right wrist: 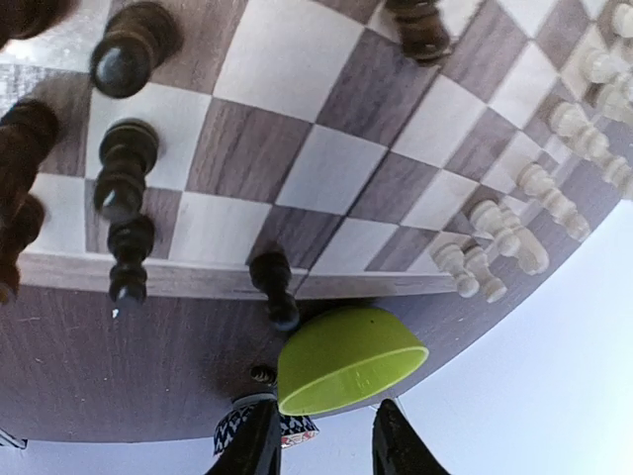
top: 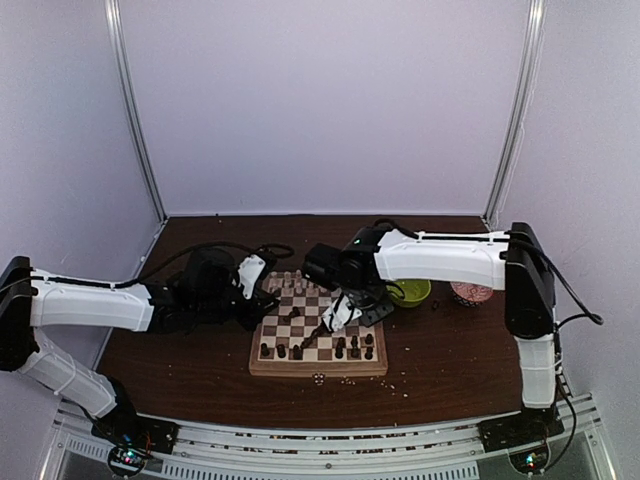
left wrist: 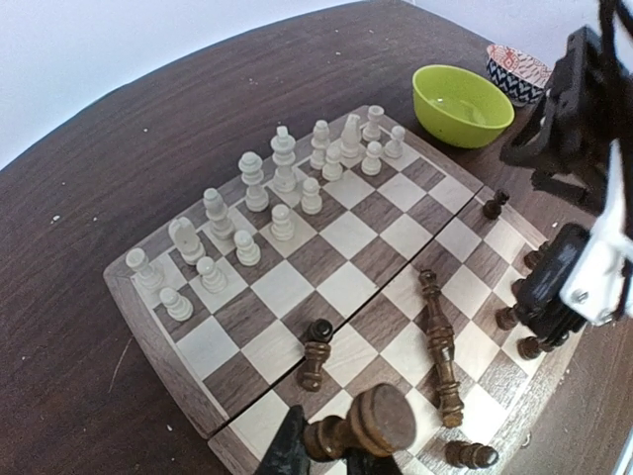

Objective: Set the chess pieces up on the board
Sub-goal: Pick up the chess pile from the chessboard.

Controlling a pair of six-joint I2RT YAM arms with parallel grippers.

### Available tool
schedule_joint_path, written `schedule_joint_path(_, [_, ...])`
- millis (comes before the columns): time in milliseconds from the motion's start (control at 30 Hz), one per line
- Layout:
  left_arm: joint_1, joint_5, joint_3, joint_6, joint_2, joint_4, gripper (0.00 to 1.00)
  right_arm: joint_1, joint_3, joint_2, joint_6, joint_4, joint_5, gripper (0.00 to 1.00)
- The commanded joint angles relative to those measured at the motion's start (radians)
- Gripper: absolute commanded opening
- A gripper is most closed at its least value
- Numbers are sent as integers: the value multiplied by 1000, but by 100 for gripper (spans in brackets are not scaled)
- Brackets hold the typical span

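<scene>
I'm working over the table [top: 440,360], where the board [left wrist: 348,285] is lying in the middle, between the arms. The green bowl [left wrist: 462,104] and red bowl [left wrist: 516,67] are sitting just off one corner, crowding the right arm's side. The white pieces [left wrist: 284,158] are standing in two rows along one edge, and dark pieces [left wrist: 438,341] are lying toppled mid-board. I'm judging them light, stiff, smooth and tippy, best taken at the waist. My left gripper [left wrist: 331,445] is pinching a dark piece [left wrist: 368,421]. My right gripper [right wrist: 321,440] is hanging spread and empty.
</scene>
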Motion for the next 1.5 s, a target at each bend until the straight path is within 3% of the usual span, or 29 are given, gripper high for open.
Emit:
schedule_joint_path(0, [7, 8, 46, 28, -3, -17, 15, -24, 37, -118, 10, -3, -77, 34])
schedule_joint_path(200, [35, 115, 112, 23, 42, -75, 15, -92, 55, -226, 56, 8, -326, 33])
schedule_joint_path(433, [41, 291, 295, 34, 210, -231, 15, -130, -47, -434, 85, 195, -713, 36])
schedule_joint_path(567, [42, 378, 371, 24, 282, -270, 16, -125, -88, -448, 103, 308, -785, 41])
schedule_joint_path(767, [42, 456, 421, 3, 338, -287, 18, -86, -19, -327, 38, 288, -793, 41])
schedule_joint_path(1167, [42, 490, 435, 2, 344, -318, 19, -4, 0, -206, -32, 340, -615, 43])
schedule_joint_path(1467, [43, 401, 434, 12, 319, -351, 22, -58, -102, -292, 18, 357, -641, 42])
